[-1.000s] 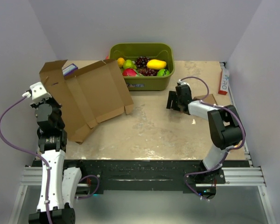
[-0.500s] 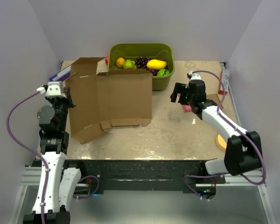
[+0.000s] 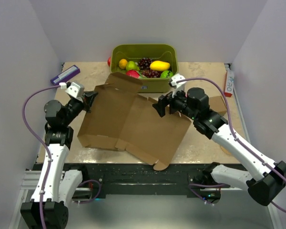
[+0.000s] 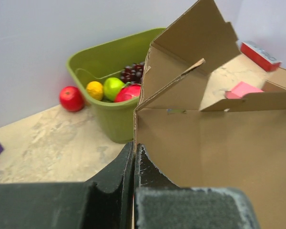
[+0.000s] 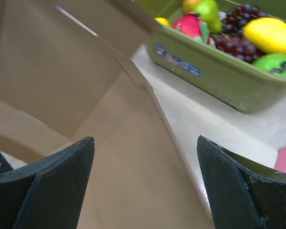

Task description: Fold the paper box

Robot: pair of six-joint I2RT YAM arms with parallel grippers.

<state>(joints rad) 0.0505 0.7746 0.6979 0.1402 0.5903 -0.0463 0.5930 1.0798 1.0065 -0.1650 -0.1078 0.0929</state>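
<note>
Two grippers attend one sheet. At the left, the left gripper [image 3: 89, 100] is pinched tight on the left edge of the paper box [image 3: 133, 125]. The box is held up at a slant over the middle of the table [image 3: 205, 71], its far flap raised near the green basket [image 3: 157, 86]. Rightward, the right gripper [image 3: 163, 106] hangs wide open over the box's right panel, seemingly not touching it. With only one edge held, a push there could swing the sheet or buckle it off its crease.

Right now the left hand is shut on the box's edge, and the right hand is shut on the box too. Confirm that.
Not quite. The left hand is shut on the box edge, but the right hand is open, with its fingers wide apart. The right wrist view shows it.
</note>
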